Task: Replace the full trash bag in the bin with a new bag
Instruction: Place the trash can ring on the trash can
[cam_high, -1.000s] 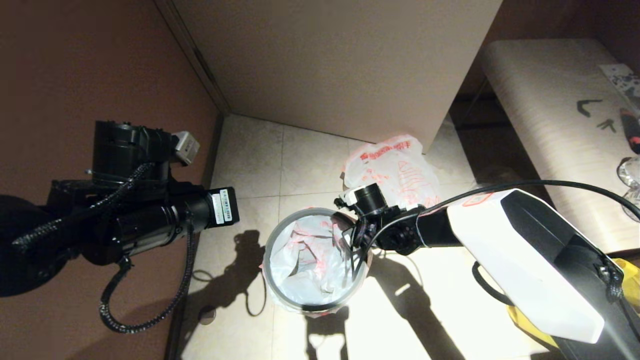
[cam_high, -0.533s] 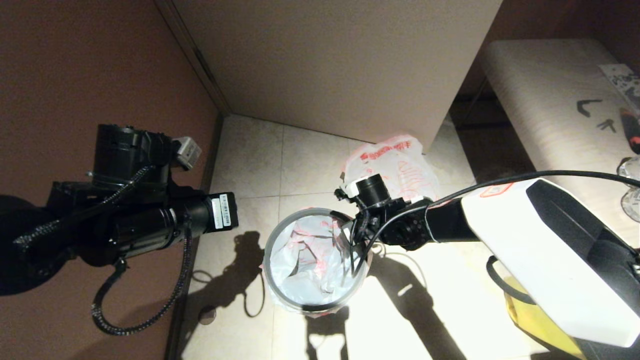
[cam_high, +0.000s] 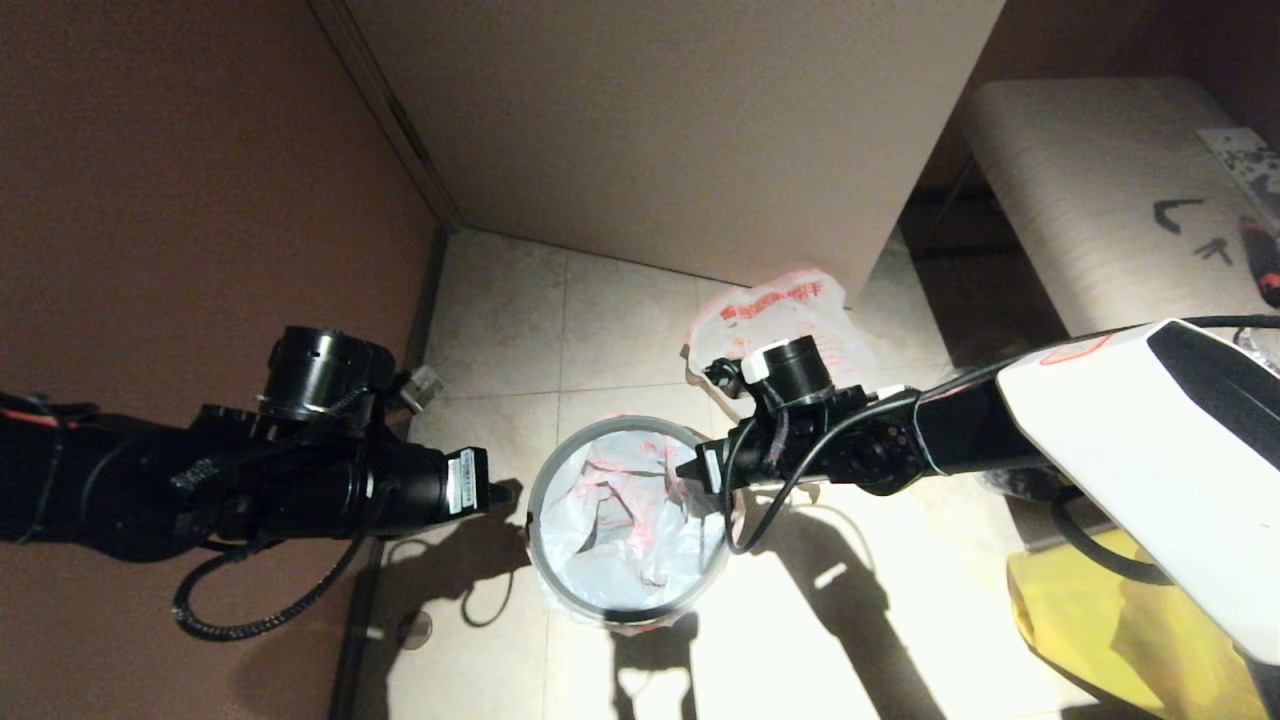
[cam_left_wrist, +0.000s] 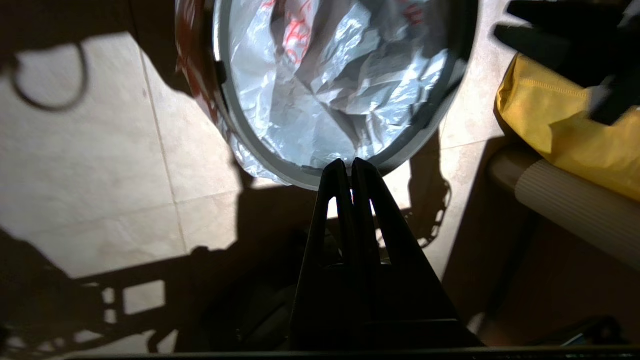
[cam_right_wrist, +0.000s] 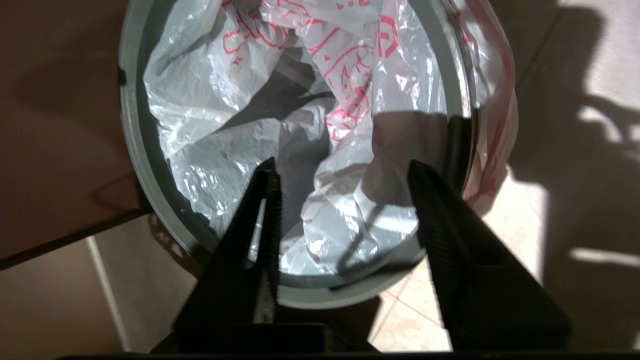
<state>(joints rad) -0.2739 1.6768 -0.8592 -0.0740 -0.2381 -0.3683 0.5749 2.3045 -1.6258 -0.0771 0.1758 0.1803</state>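
Right gripper (cam_right_wrist: 342, 175) hangs over the bin (cam_high: 545, 560), jaws spread apart and gripping nothing. Inside, the new bag (cam_high: 630, 520) lines the bin, crumpled white plastic with red print, its edge folded out over the grey ring rim (cam_high: 535, 500). Left gripper (cam_left_wrist: 348, 167) sits clenched tight, empty, just off the rim's left side. Behind the bin on the floor, the full trash bag (cam_high: 770, 310) rests against the cabinet (cam_high: 680, 130). A yellow bag (cam_high: 1110, 620) lies off to the right.
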